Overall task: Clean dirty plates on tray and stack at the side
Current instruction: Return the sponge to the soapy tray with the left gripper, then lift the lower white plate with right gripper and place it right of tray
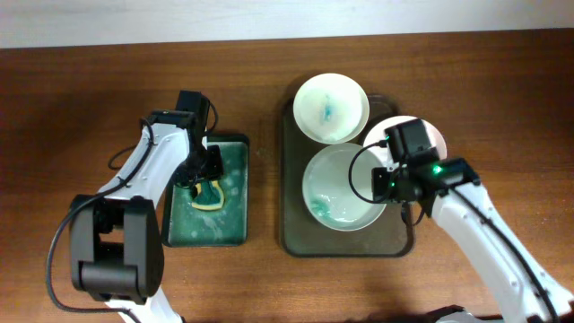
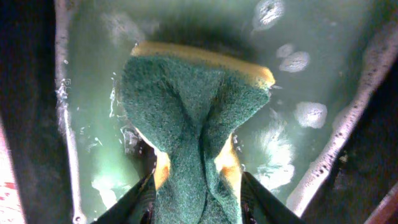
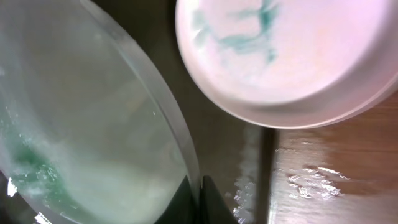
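The dark olive tray (image 1: 296, 235) is seen lying right of centre on the wooden table (image 1: 90, 90), and all three plates are found on it. The white plate (image 1: 331, 108) is set at the far end of the tray, with a blue smear in its middle. The grey-blue plate (image 1: 339, 188) is placed just nearer than it, in the middle of the tray; whether the two rims touch cannot be told. A greenish film is seen along the lower left of its bowl. The pinkish plate (image 1: 429, 133) is set at the tray's far right corner, is partly covered by the right arm, and reaches out past the tray's right rim over the table. In the right wrist view it (image 3: 280, 62) is marked with blue-green streaks, and it is parted from the grey-blue plate (image 3: 74, 124) by a strip of bare tray floor (image 3: 224, 137). The right pincer (image 1: 387, 184) is closed on the right-hand rim of the grey-blue plate, the thin edge being pinched between its two dark fingers (image 3: 186, 200). A smaller green tray (image 1: 231, 224) is set well apart on the left, with soapy water and patches of foam in it. Over this tray the left pincer (image 1: 204, 179) is held, opening to let go of a sponge (image 1: 208, 194). In the left wrist view the sponge (image 2: 193, 124) is folded from the squeeze, green scouring face outward and yellow foam showing at the edges, above the wet floor of the green tray (image 2: 93, 93).
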Controlling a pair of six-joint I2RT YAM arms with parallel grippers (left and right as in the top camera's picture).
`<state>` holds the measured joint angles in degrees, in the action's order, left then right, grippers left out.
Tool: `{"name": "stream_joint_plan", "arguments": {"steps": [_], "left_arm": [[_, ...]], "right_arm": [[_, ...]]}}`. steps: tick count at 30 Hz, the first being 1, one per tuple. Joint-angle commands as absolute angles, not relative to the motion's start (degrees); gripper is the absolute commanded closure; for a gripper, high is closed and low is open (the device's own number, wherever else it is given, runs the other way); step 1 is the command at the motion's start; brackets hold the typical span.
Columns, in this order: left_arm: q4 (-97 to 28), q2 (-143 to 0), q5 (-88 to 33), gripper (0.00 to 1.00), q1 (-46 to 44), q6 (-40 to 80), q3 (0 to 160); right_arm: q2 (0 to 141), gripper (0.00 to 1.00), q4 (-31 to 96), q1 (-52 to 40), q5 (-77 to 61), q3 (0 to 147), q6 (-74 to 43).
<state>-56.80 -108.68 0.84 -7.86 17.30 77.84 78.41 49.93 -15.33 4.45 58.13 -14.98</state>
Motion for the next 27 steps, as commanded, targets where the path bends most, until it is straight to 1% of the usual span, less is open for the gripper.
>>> {"name": "stream_joint_plan", "arguments": {"steps": [1, 4, 6, 7, 9, 10, 11, 17, 19, 27], "left_arm": [[-57.47, -101.91, 0.86, 0.52, -7.7, 16.97, 78.48], [-58.0, -96.05, 0.73, 0.45, -7.7, 16.97, 78.48], [-57.84, -91.05, -1.08, 0.39, -7.7, 16.99, 78.48], [-57.56, -88.77, -1.26, 0.33, -7.7, 16.99, 78.48], [-57.47, -85.62, -1.28, 0.18, -7.7, 17.02, 78.48], [-57.49, -84.64, -1.26, 0.04, -7.7, 17.02, 78.48], [-57.49, -84.14, -1.26, 0.0, -7.7, 17.02, 78.48], [-57.69, -84.27, -1.26, 0.01, -7.7, 17.04, 78.46], [-57.69, -84.27, -1.26, 0.01, -7.7, 17.04, 78.46], [-57.69, -84.27, -1.26, 0.01, -7.7, 17.04, 78.46]], "right_arm": [[75.24, 0.96, 51.31, -21.65, 23.51, 58.24, -20.14], [75.26, 0.96, 53.01, -28.97, 36.47, 58.24, -22.0], [75.26, 0.96, 54.96, -35.51, 44.29, 58.24, -23.53], [75.26, 0.96, 55.79, -38.39, 47.2, 58.24, -23.83], [75.26, 0.96, 58.83, -43.38, 53.74, 58.65, -27.18], [75.26, 0.96, 59.7, -45.39, 55.18, 59.09, -27.33], [75.26, 0.96, 59.83, -46.98, 56.8, 59.42, -27.33], [75.26, 0.96, 60.55, -52.97, 66.94, 62.54, -27.14], [75.26, 0.96, 60.69, -54.24, 69.52, 63.46, -23.77], [75.26, 0.96, 60.73, -54.74, 69.69, 63.72, -22.76]]}}
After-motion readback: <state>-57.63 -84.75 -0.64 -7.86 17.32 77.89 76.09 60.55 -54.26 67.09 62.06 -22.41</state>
